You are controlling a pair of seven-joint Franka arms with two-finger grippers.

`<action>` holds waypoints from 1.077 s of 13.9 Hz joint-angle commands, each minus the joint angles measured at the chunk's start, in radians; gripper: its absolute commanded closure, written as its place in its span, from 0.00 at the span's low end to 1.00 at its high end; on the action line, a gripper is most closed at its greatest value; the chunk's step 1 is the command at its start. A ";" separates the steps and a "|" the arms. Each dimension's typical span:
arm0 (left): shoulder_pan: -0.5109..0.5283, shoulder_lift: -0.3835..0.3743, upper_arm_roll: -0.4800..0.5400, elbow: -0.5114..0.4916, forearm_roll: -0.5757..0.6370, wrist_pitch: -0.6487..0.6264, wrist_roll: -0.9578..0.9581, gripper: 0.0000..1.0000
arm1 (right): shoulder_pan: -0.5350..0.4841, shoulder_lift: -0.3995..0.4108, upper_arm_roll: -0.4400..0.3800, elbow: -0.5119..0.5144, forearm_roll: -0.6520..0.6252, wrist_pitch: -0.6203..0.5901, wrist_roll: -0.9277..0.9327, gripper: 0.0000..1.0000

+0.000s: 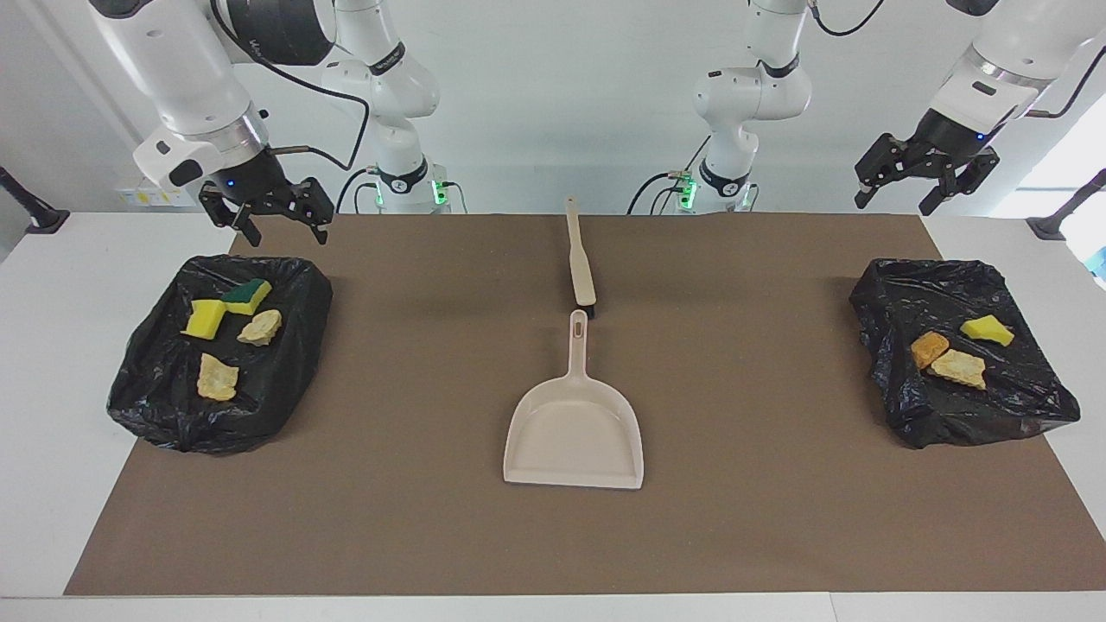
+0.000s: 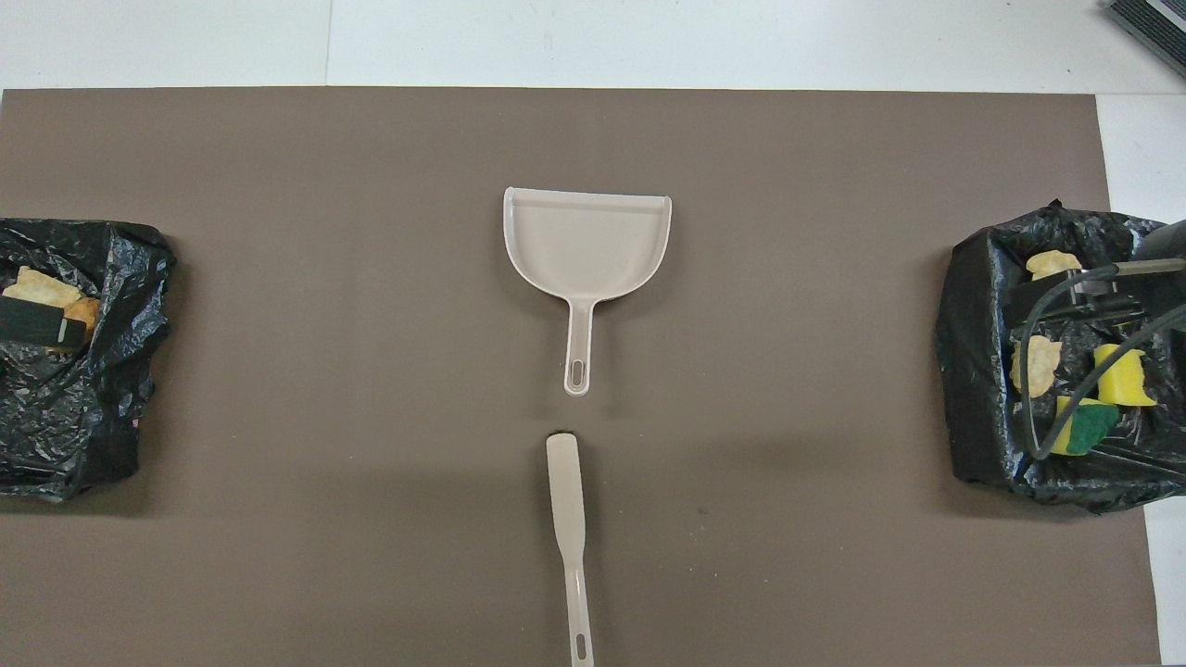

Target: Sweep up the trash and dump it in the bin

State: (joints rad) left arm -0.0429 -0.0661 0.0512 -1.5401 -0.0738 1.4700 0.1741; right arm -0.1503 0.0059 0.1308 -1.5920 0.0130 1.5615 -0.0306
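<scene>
Hanging with fingers spread and empty, the left gripper [image 1: 924,177] sits upper right of the frame, the right gripper [image 1: 268,212] upper left, while trash [image 1: 226,333] lies on black bags [image 1: 173,406] at both frame edges.

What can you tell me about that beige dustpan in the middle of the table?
The dustpan looks like smooth beige plastic: a shallow scoop with a raised rim and a slim handle ending in a hanging slot. It lies flat and empty on the brown mat, handle pointing toward the robots and the brush. Nothing touches it.
</scene>
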 commanded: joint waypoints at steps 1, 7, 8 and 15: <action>0.005 -0.058 -0.002 -0.084 0.037 0.009 0.033 0.00 | -0.006 -0.007 0.004 -0.003 0.001 -0.015 -0.018 0.00; -0.026 -0.055 -0.027 -0.086 0.060 0.020 -0.047 0.00 | -0.006 -0.007 0.003 -0.003 0.002 -0.017 -0.018 0.00; -0.031 -0.054 -0.027 -0.086 0.062 0.021 -0.048 0.00 | -0.008 -0.007 0.003 -0.003 0.001 -0.017 -0.018 0.00; -0.029 -0.063 -0.030 -0.109 0.054 0.081 -0.084 0.00 | -0.008 -0.007 0.003 -0.003 0.001 -0.015 -0.018 0.00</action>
State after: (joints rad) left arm -0.0568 -0.0975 0.0157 -1.6053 -0.0374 1.5143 0.1114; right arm -0.1503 0.0059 0.1307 -1.5920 0.0130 1.5615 -0.0306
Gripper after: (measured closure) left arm 0.000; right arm 0.000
